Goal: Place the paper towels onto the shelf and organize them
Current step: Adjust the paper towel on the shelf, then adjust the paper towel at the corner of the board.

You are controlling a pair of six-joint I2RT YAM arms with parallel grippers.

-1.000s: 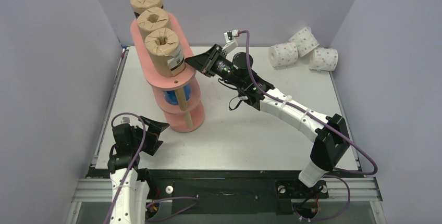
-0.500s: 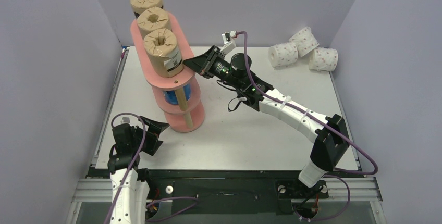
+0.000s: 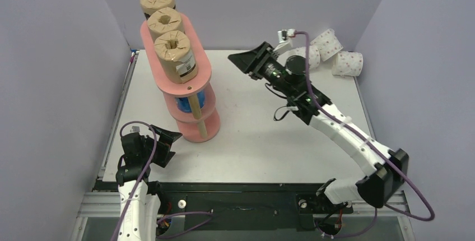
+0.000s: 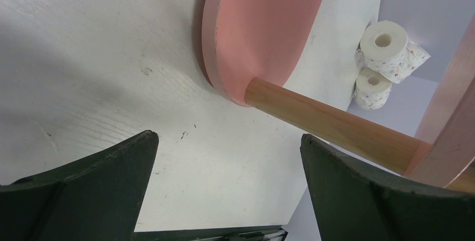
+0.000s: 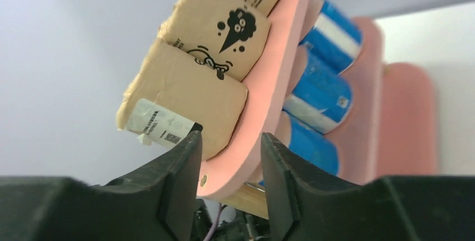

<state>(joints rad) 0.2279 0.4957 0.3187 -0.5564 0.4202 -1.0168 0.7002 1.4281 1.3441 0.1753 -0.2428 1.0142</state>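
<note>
Right tool (image 3: 241, 66) parted, empty, near shelf (image 3: 203, 72), left tool (image 3: 171, 147) spread wide, dotted rolls (image 3: 347, 63) behind

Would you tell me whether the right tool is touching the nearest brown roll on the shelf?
Apart. The top view shows bare table between the right tool and the nearest brown roll.

Blue rolls (image 3: 183, 105) mostly under shelf (image 3: 202, 65)

Brown rolls (image 3: 175, 56) line the top of the shelf (image 3: 205, 68); right hand (image 3: 238, 60) hovers apart
</note>
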